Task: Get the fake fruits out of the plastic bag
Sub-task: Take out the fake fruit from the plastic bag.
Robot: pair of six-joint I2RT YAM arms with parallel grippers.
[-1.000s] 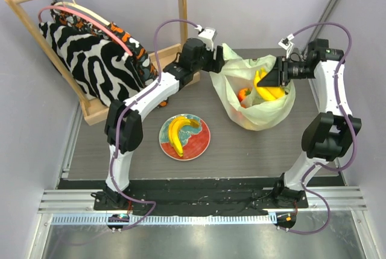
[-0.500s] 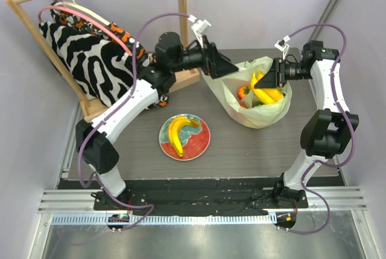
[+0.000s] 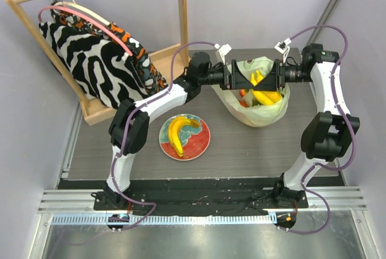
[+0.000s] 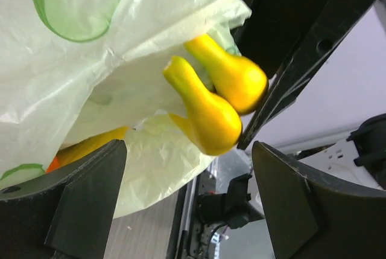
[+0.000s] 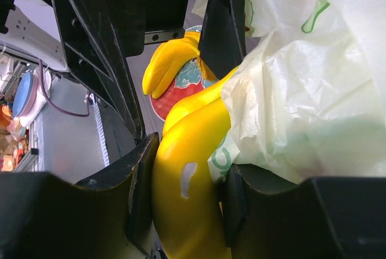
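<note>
The plastic bag [image 3: 260, 107] lies at the back right of the table with its mouth upward. My right gripper [image 3: 269, 78] is shut on a yellow banana bunch [image 3: 265, 94] at the bag's mouth; in the right wrist view the bananas [image 5: 181, 174] sit pinched between the pads with a fold of the bag [image 5: 313, 90]. My left gripper [image 3: 242, 78] is open, facing the right one across the bag mouth. In the left wrist view the banana tips [image 4: 211, 105] stick out of the bag [image 4: 108, 60] ahead of its fingers. An orange fruit [image 3: 243, 94] shows inside the bag.
A red and teal plate [image 3: 201, 141] with another banana bunch [image 3: 180, 131] lies in front of the bag, left of it. A wooden rack [image 3: 90, 111] with a zebra-patterned cloth [image 3: 90, 60] stands at the back left.
My left arm has swung from the bag's left rim to the bag mouth, now pointing at the right gripper. The right gripper has stayed shut on the bananas.
</note>
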